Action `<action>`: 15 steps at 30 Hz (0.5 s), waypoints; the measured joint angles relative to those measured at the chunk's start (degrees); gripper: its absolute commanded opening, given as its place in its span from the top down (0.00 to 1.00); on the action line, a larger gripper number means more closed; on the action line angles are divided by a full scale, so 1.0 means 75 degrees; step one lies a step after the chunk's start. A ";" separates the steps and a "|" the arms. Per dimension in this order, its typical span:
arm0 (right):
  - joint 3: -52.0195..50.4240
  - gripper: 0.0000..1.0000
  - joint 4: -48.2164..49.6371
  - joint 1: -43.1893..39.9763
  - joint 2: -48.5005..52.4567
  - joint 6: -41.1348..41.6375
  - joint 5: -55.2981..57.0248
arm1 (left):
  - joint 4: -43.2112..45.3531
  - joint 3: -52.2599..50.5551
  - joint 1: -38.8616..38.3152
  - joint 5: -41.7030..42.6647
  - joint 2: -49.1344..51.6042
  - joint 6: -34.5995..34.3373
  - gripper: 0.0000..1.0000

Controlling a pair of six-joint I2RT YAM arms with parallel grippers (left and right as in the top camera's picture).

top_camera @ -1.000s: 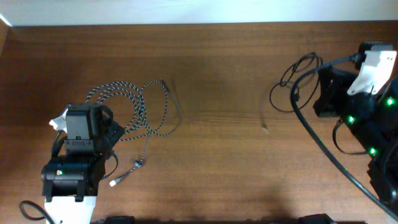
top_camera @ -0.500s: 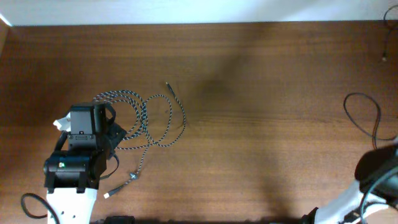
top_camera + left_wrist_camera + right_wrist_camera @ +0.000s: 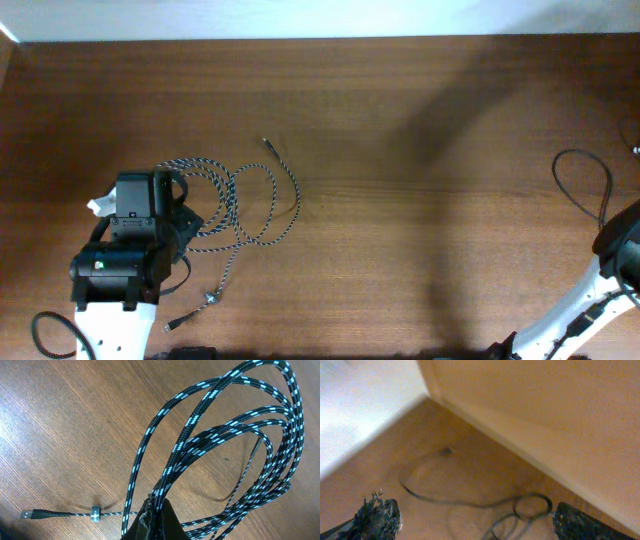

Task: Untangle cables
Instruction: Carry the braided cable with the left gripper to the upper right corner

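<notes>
The braided black-and-white cable (image 3: 243,199) hangs in loose loops over the left of the wooden table, with one plug end (image 3: 210,297) trailing toward the front and the other toward the back. My left gripper (image 3: 184,214) is shut on a bundle of its strands, which fan up and away from the fingertips (image 3: 159,511) in the left wrist view. The plain black cable (image 3: 586,183) lies by itself in a loop near the right edge. My right gripper (image 3: 477,525) hangs above it with its jaws wide apart. That thin black cable (image 3: 470,503) rests on the wood below, touched by neither finger.
The right arm (image 3: 612,268) reaches in from the front right corner. A raised wooden border (image 3: 530,415) runs close behind the black cable. A small clip (image 3: 95,513) sits on the braided cable near its plug. A white scrap (image 3: 98,205) lies beside the left arm.
The right arm swung from the back right to the front right corner, and its gripper opened. The black cable now lies loose further right. The left gripper drew the braided cable slightly frontward.
</notes>
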 measured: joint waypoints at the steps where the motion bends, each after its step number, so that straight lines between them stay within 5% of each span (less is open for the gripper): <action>1: 0.0131 0.01 0.0020 0.0029 -0.0647 0.0265 -0.0994 | -0.0017 0.0003 0.0000 0.0000 0.0000 0.0000 1.00; 5: 0.0525 0.01 0.0332 0.0023 -0.3972 0.0784 -0.5729 | -0.0038 0.0003 0.0000 0.0000 0.0000 0.0000 1.00; 8: 0.0542 0.01 -0.0026 0.0029 -0.5514 0.0813 -0.7877 | -0.0093 0.0003 0.0000 0.0000 0.0000 0.0000 1.00; 11: 0.0487 0.01 -0.1536 0.0029 -0.6942 0.0810 -0.8440 | -0.0073 0.0003 0.0000 0.0000 0.0000 0.0000 1.00; 15: -0.0912 0.01 -0.1760 0.0909 -0.8798 -0.0012 -0.8580 | 0.1043 0.0003 0.0000 0.0530 0.0000 -0.0003 1.00</action>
